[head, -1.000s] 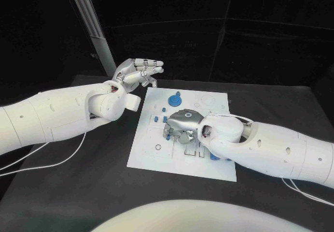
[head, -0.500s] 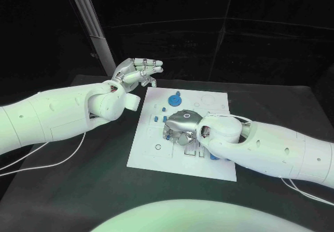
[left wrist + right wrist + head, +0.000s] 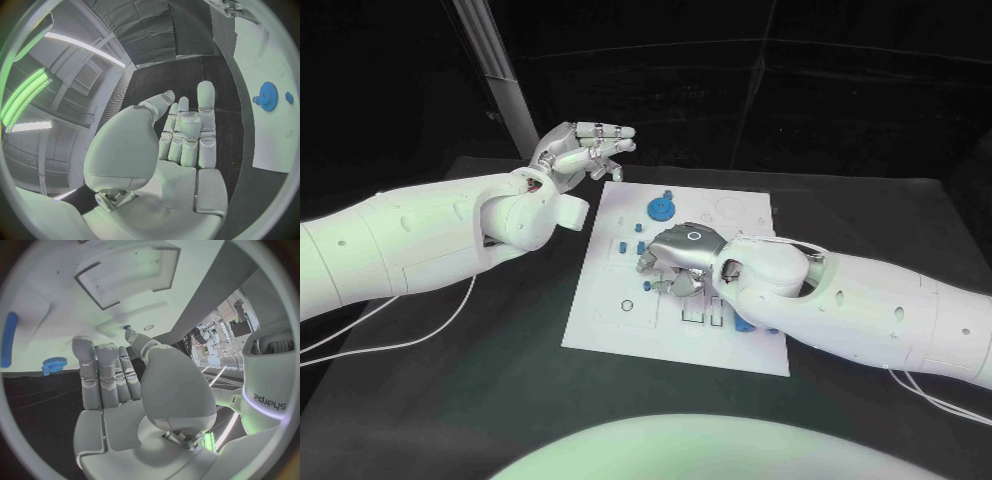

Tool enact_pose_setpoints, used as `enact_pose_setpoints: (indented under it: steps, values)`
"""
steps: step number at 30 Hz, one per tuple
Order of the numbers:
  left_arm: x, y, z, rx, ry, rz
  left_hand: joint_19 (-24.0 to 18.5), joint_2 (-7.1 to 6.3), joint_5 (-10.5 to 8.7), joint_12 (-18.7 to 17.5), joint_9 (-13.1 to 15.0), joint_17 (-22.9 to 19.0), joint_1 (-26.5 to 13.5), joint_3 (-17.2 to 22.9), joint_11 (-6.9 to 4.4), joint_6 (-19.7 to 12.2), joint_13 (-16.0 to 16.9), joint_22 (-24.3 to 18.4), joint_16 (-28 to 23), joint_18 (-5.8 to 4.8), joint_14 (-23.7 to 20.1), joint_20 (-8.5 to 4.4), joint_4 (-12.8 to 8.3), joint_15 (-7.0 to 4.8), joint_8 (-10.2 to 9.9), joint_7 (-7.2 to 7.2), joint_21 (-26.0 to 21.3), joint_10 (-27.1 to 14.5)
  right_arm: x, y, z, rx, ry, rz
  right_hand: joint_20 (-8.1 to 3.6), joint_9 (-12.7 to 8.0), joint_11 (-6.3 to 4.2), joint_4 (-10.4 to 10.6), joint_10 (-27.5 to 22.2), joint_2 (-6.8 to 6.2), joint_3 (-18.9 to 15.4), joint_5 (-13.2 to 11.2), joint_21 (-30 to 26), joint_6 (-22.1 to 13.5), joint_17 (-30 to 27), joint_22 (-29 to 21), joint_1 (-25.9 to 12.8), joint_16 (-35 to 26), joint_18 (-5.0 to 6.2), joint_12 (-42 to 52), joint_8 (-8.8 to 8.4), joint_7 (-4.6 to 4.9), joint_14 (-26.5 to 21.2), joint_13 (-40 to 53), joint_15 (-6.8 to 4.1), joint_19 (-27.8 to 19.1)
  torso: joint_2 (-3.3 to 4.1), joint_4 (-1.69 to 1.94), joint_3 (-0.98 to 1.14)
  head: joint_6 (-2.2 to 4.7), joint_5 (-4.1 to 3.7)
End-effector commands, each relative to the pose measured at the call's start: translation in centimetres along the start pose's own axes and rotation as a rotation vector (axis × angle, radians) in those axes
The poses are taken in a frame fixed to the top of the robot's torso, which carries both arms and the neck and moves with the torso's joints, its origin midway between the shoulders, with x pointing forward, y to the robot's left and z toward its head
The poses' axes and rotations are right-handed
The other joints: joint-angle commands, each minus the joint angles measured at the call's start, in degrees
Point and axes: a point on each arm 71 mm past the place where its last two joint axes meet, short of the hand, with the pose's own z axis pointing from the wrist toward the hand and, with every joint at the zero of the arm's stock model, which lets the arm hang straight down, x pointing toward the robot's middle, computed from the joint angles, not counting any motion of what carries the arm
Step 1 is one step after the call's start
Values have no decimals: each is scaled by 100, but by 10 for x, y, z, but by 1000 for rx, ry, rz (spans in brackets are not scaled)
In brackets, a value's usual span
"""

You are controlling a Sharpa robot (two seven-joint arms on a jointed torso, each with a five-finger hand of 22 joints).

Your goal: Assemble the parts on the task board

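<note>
Right hand (image 3: 678, 257) is down over the middle of the white task board (image 3: 610, 320), its back turned up toward the head camera and its fingers curled toward the board's surface. In the right wrist view the same hand (image 3: 125, 385) shows its fingers lying close together and nearly straight, with the thumb reaching to a small blue part (image 3: 127, 328) at its tip; whether the thumb and a finger actually pinch that part cannot be told.

Left hand (image 3: 583, 148) is raised beyond the board's far left corner, above the black table (image 3: 459, 380). Its fingers are drawn together side by side with the thumb near them, and the left wrist view shows this hand (image 3: 178, 150) holding nothing, fingers extended and close, not spread wide.

On the board, a blue gear (image 3: 661, 207) sits near the far edge, and the left wrist view shows it too (image 3: 269, 96) with a small blue piece (image 3: 289, 97) just beside it. A small blue peg (image 3: 626, 245) stands left of the right hand, and another small blue piece (image 3: 627, 304) lies nearer the front left. A longer blue part (image 3: 743, 324) is partly hidden under the right forearm. The right wrist view shows a toothed blue part (image 3: 55, 364) and a blue bar (image 3: 10, 339) on the board.
</note>
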Motion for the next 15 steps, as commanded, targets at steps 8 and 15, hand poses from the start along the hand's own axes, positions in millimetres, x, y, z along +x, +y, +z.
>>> enact_pose_setpoints:
  steps: [8, 15]
  values:
    - [-1, -1, 0, 4, 7, -8, -28, 6, 45, 42, -10, -29, 15, 3, 26, 5, -3, -10, -40, 34, -67, 15, -44, 3, 28, 42, -33, -25, -23, -20, -38, 58, -167, 66, -56, 40, -63, 15, 276, 147, -27, 89, 203, 192, 163, 312, -2, 265, -24, 203, 63, -34, 175, 3, -74, 288, -14, -26, -6, 70, -67]
    - [-2, -2, 0, 4, 5, -8, -27, 8, 48, 46, -9, -36, 22, 7, 25, 5, -3, -11, -42, 34, -70, 15, -50, 4, 30, 41, -34, -25, -41, -54, -67, 198, -96, 65, -70, 28, -104, 80, 307, 8, -163, 47, 284, 254, 231, 421, -153, 379, -49, 223, 34, -103, 233, -10, -98, 382, -26, -51, -8, 142, -156]
